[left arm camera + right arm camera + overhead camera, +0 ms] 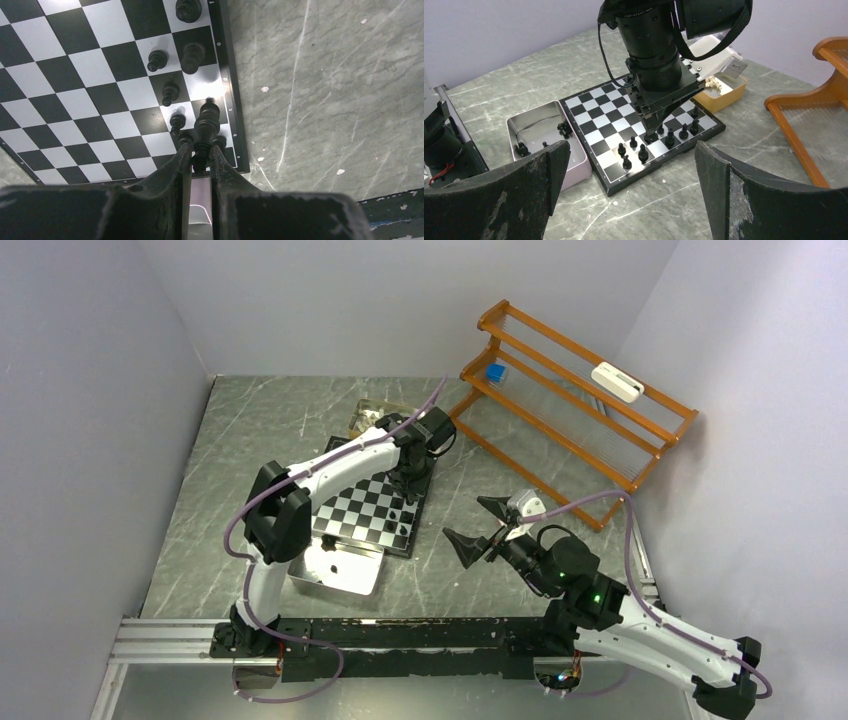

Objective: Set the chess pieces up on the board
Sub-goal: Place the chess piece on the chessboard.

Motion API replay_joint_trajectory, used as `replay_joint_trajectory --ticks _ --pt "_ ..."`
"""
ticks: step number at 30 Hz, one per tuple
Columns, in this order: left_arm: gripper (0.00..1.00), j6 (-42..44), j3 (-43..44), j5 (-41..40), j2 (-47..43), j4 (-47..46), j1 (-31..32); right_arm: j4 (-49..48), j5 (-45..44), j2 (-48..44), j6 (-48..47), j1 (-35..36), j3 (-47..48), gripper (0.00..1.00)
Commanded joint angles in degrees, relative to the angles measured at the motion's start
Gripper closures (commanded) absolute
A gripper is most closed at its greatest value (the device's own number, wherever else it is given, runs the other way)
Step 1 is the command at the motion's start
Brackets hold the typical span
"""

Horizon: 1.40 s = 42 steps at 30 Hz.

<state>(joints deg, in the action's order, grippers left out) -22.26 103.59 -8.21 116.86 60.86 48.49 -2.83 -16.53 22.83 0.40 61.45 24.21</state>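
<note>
The chequered board (365,512) lies mid-table. In the left wrist view my left gripper (201,150) is shut on the top of a tall black piece (206,122), held just over the board's (75,100) right edge column. Several black pieces (170,92) stand on the squares beside it. The right wrist view shows the same row of black pieces (643,152) along the board's (599,107) near-right edge, with the left gripper (651,131) down among them. My right gripper (632,146) hangs open and empty above the bare table to the right of the board (480,525).
A silver tray (536,130) with a few black pieces (564,129) touches the board's near-left side. A yellow box (724,92) holding cream pieces (713,84) sits behind the board. An orange wooden rack (570,390) stands at the back right.
</note>
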Motion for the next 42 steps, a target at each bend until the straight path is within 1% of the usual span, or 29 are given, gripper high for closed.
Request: replay_joint_trajectory --ticks 1,13,28,42 --pt "0.87 0.89 2.56 -2.19 1.35 0.41 0.37 0.0 -0.82 -0.27 0.14 -0.18 0.01 0.0" --pt "0.88 1.23 3.46 -1.46 4.74 -0.94 0.78 0.67 -0.97 -0.74 0.04 -0.19 0.74 0.0" --pt "0.89 1.57 5.08 -2.44 7.58 -1.45 0.89 0.67 -0.74 -0.4 0.04 -0.19 1.35 0.0" --pt "0.89 1.61 4.95 -3.98 8.5 -0.93 0.88 0.07 -0.51 0.02 0.04 -0.18 1.48 0.0"
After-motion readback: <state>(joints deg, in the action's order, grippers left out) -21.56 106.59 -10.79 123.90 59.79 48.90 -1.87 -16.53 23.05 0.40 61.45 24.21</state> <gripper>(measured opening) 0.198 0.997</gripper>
